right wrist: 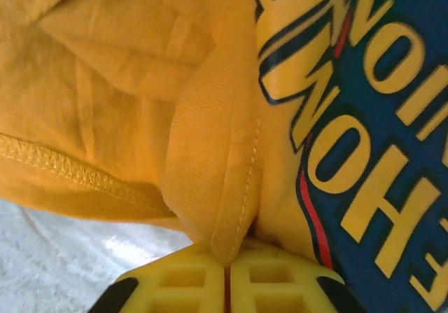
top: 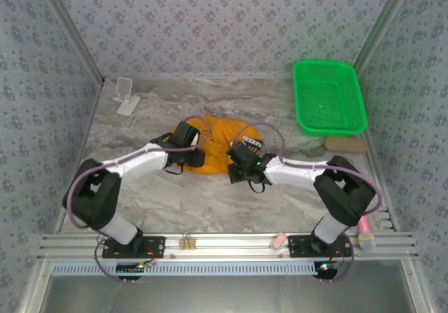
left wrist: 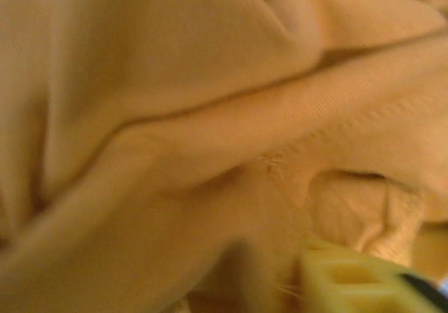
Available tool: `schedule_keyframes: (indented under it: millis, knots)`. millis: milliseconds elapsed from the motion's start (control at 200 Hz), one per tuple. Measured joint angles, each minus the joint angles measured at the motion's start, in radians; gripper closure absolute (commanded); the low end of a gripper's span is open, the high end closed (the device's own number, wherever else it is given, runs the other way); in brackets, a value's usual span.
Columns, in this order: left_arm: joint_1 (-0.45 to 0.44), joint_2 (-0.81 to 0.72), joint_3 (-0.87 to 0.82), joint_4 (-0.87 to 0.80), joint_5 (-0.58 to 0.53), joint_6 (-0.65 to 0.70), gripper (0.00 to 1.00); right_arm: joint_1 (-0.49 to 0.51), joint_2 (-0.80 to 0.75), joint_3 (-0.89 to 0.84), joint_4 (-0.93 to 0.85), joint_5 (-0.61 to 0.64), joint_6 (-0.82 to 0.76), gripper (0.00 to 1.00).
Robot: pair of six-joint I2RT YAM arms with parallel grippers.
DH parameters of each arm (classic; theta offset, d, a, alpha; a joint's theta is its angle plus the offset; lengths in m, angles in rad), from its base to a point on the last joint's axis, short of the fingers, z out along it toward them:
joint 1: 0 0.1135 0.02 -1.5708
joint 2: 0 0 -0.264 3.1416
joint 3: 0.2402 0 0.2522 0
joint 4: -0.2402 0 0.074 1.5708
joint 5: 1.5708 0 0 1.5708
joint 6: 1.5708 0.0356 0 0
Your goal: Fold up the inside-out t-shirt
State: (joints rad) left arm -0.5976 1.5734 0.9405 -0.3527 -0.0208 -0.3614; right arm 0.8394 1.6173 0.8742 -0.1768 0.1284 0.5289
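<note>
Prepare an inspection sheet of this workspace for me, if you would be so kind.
Surface: grey marbled table, bare around the arms.
Job's things: orange t-shirt bunched mid-table, print partly showing.
Clutter: green basket, white stand, tan object beside the basket, clips on the metal rail.
Grippers: right gripper shut on a t-shirt fold; left gripper at the cloth, state unclear.
Cables: lilac cables loop along both arms.
Surroundings: patterned walls.

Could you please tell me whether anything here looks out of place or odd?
The t-shirt lies crumpled in a heap, not flat, its print partly showing; the right gripper pinches a stitched fold of it.
</note>
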Motion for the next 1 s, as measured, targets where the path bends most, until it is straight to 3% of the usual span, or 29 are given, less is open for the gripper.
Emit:
schedule_keyframes:
  millis: [105, 200, 240, 290, 325, 465, 665, 900, 1005]
  knots:
    - [0.007, 0.010, 0.024, -0.010, 0.002, 0.010, 0.91, -0.059, -0.042, -0.005, -0.009, 0.006, 0.019, 0.93]
    - [0.019, -0.015, 0.021, -0.012, 0.039, 0.008, 0.90, -0.142, -0.065, -0.013, -0.027, 0.004, 0.034, 0.69]
    - [0.024, -0.035, 0.011, -0.010, 0.063, 0.001, 0.85, -0.174, -0.063, -0.016, -0.033, -0.003, 0.035, 0.65]
    - [0.029, -0.063, -0.011, 0.002, 0.097, -0.021, 0.65, -0.205, -0.061, -0.023, -0.042, -0.018, 0.026, 0.61]
    - [0.030, -0.084, -0.030, 0.009, 0.122, -0.029, 0.57, -0.214, -0.061, -0.025, -0.053, -0.031, 0.025, 0.59]
    - [0.013, -0.155, -0.087, 0.003, 0.187, -0.049, 0.43, -0.195, -0.096, -0.019, -0.119, -0.069, 0.046, 0.49]
    - [-0.026, -0.210, -0.081, -0.037, 0.114, 0.006, 0.41, -0.095, -0.154, 0.045, -0.189, -0.037, 0.173, 0.51]
    - [-0.026, -0.056, -0.005, -0.020, 0.087, 0.025, 0.42, -0.024, -0.026, 0.080, -0.183, 0.099, 0.353, 0.53]
    - [-0.026, 0.023, 0.042, -0.032, 0.053, 0.027, 0.59, -0.027, 0.053, 0.084, -0.183, 0.158, 0.404, 0.53]
